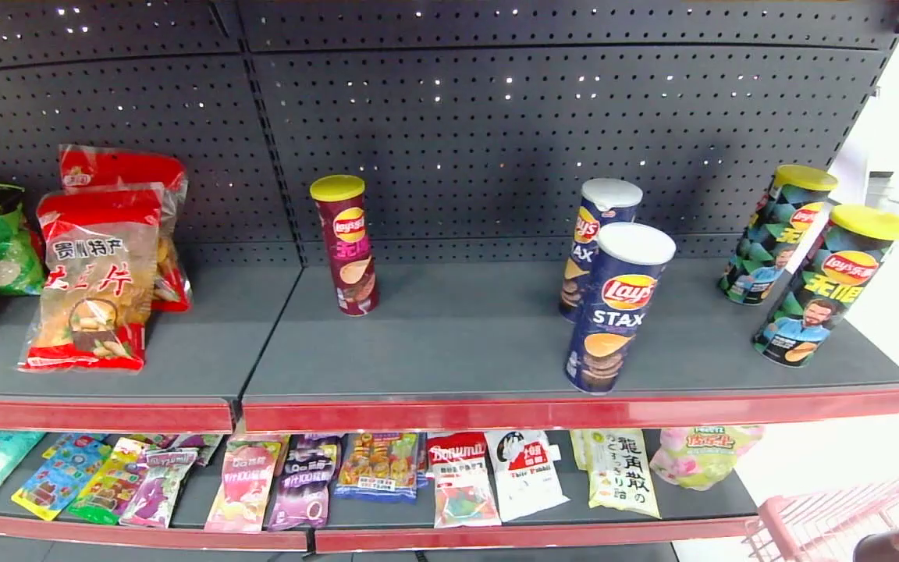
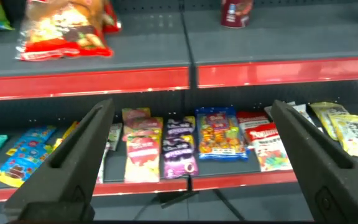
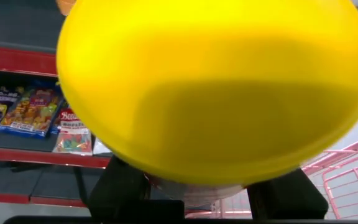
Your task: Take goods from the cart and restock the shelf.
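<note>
The right end effector (image 3: 201, 194) pinches a yellow-lidded can (image 3: 210, 81) by the cart (image 1: 832, 523), lower right in the head view; the left end effector (image 2: 191, 118) is spread. It is best to carry it upright to the bare middle of the shelf (image 1: 457, 343), clear of the blue cans (image 1: 621, 304).
</note>
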Tool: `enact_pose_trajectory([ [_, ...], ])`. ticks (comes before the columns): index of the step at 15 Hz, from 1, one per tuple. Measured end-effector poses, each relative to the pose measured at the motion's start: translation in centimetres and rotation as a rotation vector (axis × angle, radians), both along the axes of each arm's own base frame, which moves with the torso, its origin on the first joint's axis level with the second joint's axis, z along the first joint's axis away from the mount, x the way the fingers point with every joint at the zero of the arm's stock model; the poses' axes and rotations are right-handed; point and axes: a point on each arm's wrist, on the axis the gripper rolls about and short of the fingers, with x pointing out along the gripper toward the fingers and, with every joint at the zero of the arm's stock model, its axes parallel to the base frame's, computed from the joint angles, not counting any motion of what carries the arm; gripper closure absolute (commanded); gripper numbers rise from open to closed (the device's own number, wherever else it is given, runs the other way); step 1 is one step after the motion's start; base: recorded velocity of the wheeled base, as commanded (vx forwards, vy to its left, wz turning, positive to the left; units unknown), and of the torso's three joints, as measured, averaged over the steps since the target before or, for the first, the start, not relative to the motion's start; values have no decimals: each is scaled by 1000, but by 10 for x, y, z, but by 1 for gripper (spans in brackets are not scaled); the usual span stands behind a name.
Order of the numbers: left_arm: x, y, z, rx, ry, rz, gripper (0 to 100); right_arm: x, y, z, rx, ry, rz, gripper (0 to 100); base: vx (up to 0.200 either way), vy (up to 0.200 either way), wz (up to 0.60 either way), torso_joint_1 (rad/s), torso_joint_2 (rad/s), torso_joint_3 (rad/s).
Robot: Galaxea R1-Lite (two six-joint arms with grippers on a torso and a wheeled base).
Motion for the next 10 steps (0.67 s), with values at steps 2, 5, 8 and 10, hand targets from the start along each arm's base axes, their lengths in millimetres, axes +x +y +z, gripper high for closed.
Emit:
enact_pose_trajectory([
  [2, 0, 0, 0, 0, -1, 0, 0, 0, 0, -2, 0, 6, -1, 100, 0, 0, 0, 0, 0, 0],
  [5, 0, 0, 0, 0, -3, 1, 0, 0, 0, -4, -1, 13, -1, 100, 0, 0, 0, 0, 0, 0],
  [8, 0, 0, 0, 0, 0, 0, 0, 0, 0, -4, -1, 10, -3, 100, 67, 0, 0, 4, 1, 1],
  [10, 0, 0, 0, 1, 0, 1, 0, 0, 0, -6, 0, 14, -3, 100, 200, 0, 0, -7, 0, -2],
])
